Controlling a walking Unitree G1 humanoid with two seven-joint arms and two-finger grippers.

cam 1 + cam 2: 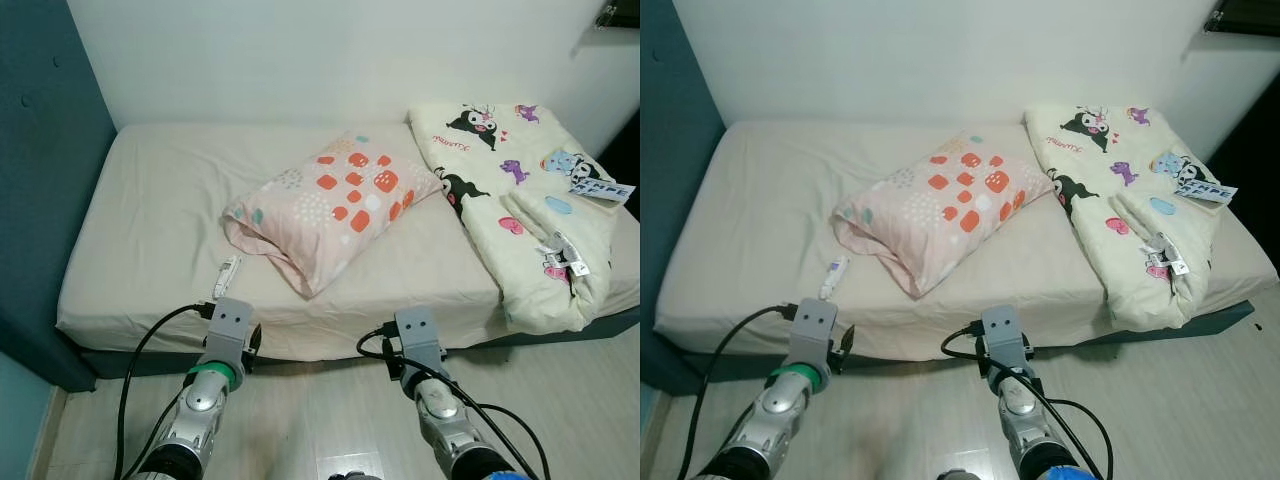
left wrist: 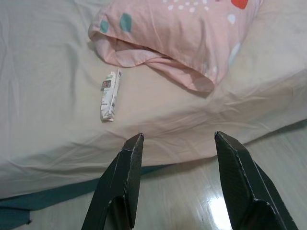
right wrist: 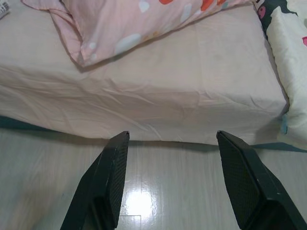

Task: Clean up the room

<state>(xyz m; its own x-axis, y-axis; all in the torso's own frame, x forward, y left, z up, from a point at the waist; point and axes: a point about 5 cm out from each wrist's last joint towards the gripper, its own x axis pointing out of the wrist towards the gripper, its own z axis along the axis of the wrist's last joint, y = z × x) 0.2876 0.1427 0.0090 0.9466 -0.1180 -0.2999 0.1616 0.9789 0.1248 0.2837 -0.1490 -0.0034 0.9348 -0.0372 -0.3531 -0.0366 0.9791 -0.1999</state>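
Stood before the bed [image 1: 150, 220], left gripper [image 2: 177, 143] and right gripper [image 3: 170, 139] both spread wide and empty; small tube [image 2: 109, 96] beside the pillow [image 1: 335, 205].

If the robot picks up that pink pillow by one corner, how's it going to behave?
The pillow looks soft and puffy, so it would probably sag and dangle rather than hold shape. Its loose, wrinkled case end may slide or bunch in a pinch. It seems light for its bulk, and pushing should slide it across the sheet.
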